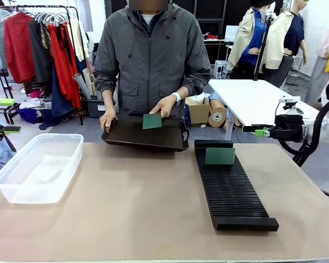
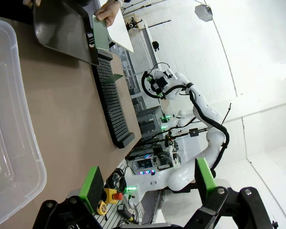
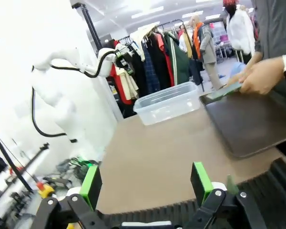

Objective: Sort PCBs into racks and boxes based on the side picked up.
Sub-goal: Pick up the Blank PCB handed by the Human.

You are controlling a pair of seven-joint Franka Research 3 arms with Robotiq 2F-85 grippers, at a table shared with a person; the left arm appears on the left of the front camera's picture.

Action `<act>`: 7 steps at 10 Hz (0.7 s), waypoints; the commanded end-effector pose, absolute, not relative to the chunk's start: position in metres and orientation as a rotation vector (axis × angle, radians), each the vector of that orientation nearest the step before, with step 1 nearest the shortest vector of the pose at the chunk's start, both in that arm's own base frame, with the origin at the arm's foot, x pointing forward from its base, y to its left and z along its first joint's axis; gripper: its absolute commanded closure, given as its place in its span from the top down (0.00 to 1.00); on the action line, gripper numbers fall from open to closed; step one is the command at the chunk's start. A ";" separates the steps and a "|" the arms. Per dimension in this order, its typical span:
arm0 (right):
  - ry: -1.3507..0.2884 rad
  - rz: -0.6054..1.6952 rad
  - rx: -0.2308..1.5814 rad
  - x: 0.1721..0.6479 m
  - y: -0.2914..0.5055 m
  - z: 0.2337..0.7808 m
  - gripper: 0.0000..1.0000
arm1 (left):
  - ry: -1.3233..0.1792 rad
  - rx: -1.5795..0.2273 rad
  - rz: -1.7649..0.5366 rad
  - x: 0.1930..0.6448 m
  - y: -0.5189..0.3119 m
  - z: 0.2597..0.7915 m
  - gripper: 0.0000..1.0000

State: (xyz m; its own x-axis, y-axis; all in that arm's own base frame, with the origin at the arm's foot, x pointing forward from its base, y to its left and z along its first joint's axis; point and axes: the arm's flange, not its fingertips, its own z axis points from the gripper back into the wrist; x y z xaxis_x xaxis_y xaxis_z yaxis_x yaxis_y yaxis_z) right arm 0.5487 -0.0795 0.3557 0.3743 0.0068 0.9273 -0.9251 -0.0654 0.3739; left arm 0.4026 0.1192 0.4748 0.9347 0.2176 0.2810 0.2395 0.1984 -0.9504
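My left gripper (image 2: pixel 147 179) and right gripper (image 3: pixel 145 179) are spread wide, holding nothing; on the tan table (image 1: pixel 153 208) one PCB (image 1: pixel 220 156) stands in the rack (image 1: pixel 233 189); a hand (image 1: pixel 165 106) holds another PCB (image 1: pixel 152 121) over the tray (image 1: pixel 142 137); the tub (image 1: pixel 38 167) sits left; clothes (image 1: pixel 38 49) hang behind.

2 PCBs (image 1: pixel 152 121) (1 racked), 1 rack (image 1: pixel 233 197), 1 tub (image 1: pixel 30 194), 1 tray (image 1: pixel 137 134).

No legible text, label, brand, number or sign anywhere; any print on thin green circuit boards (image 1: pixel 152 121), long black ribbed plastic rack (image 1: pixel 233 192), clear plastic tub (image 1: pixel 30 194) too small to read.
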 end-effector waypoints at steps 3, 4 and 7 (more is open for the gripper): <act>-0.526 0.797 1.492 0.518 -0.065 0.388 1.00 | -0.392 -1.388 -0.013 0.401 0.119 0.476 1.00; -0.448 0.767 1.517 0.512 -0.060 0.392 1.00 | -0.392 -1.388 -0.013 0.401 0.119 0.476 1.00; -0.275 0.639 1.614 0.496 -0.050 0.409 1.00 | -0.392 -1.388 -0.013 0.401 0.119 0.476 1.00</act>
State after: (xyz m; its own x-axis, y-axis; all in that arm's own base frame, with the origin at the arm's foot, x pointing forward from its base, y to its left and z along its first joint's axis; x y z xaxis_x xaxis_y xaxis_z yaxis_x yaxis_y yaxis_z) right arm 0.5036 -0.0507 0.3976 0.7782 0.1771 0.6025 -0.5832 -0.1520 0.7980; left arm 0.4026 0.1192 0.4748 0.9347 0.2176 0.2810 0.2395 0.1984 -0.9504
